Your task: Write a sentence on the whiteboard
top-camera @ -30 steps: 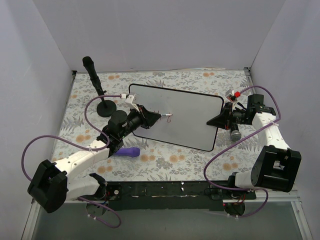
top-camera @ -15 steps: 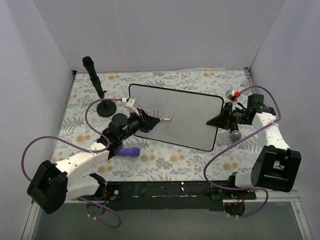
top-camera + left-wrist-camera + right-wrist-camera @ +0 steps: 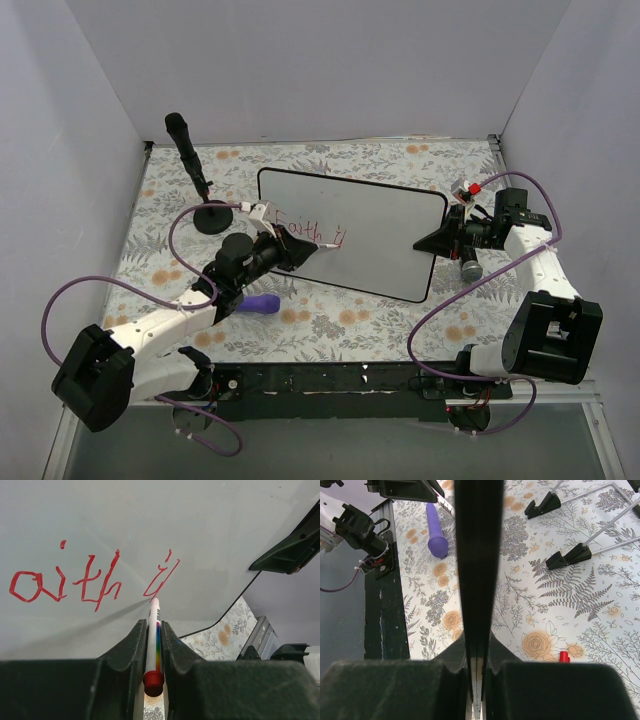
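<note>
The left gripper is clamped narrow on a slim white marker pen with a red end and a rainbow stripe. The pen's tip touches the large, glossy white whiteboard with its thin black rounded frame. The red handwritten sentence reads "Faith" so far, plus the first strokes of a second word, so most of it is not yet written. The right gripper is pinched shut on the board's black edge at its right side (steadying it, I judge). The board sits mid-table on the floral-patterned cloth, propped on small feet.

Three things could go wrong from here. Pressing too hard could skid or tip the board if that right-hand pinch slips. The pen could twist between the jaws and thin the line. The left arm passing over fresh ink could smear it.
</note>
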You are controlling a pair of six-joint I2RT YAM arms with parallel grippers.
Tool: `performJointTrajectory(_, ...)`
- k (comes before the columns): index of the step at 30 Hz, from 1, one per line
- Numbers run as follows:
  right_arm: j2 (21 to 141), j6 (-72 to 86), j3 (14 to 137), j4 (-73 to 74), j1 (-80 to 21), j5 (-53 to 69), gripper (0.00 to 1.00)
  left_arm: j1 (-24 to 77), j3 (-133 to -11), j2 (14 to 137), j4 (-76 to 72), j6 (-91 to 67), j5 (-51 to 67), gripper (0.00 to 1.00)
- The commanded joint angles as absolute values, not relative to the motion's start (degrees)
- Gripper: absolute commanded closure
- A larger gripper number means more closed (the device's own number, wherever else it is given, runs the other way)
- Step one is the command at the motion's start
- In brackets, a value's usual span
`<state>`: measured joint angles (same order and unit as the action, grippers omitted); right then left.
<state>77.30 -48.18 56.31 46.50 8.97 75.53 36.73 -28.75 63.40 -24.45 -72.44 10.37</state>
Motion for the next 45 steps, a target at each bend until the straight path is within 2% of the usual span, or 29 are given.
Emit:
performJointTrajectory(1, 76.0, -50.0, 56.4, 45.7, 8.7, 74.4, 0.99, 36.7, -31.3, 60.9, -26.7, -73.2, 11.6, 1.0)
performJointTrajectory(45, 75.8, -49.9, 56.3, 45.5, 8.7, 74.5, 0.99, 36.7, -36.4, 69.2, -30.6, -73.5, 11.3, 1.0)
